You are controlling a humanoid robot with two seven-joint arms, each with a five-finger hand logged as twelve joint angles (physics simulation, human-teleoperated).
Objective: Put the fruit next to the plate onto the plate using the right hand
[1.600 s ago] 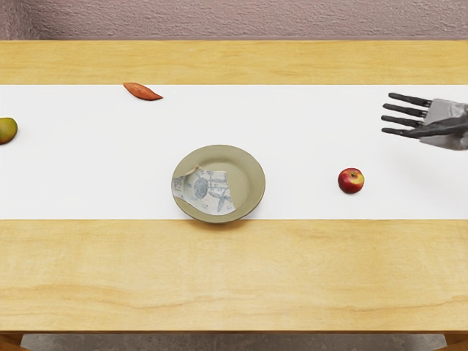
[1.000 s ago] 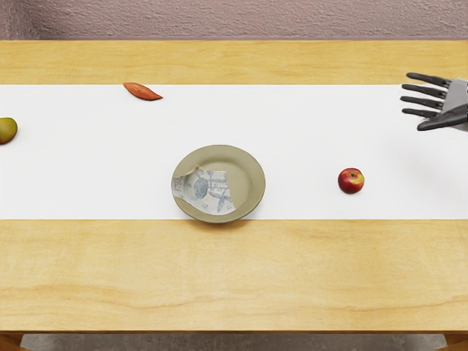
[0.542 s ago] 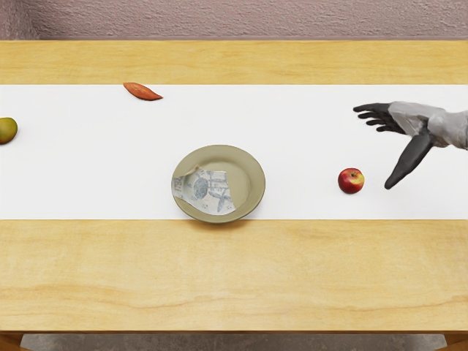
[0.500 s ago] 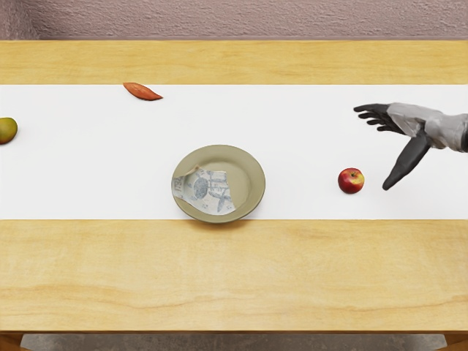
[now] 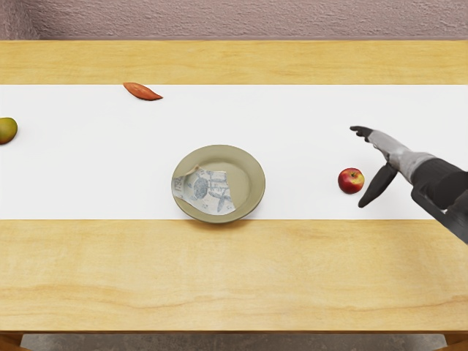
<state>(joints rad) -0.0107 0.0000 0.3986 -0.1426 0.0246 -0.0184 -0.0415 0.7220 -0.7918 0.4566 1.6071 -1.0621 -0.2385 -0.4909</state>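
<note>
Right robot hand (image 5: 393,156) lowered nearer; apple (image 5: 351,180) just beside thumb, apparently untouched.

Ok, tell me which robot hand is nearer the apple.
Right. The right robot hand is open just right of the apple, not touching it. The left robot hand is out of view.

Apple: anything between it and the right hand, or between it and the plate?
Nothing visible. The right hand, open, sits just picture-right of the apple with only a gap between. From apple to plate lies bare white runner. A patterned scrap covers the plate's left half.
</note>
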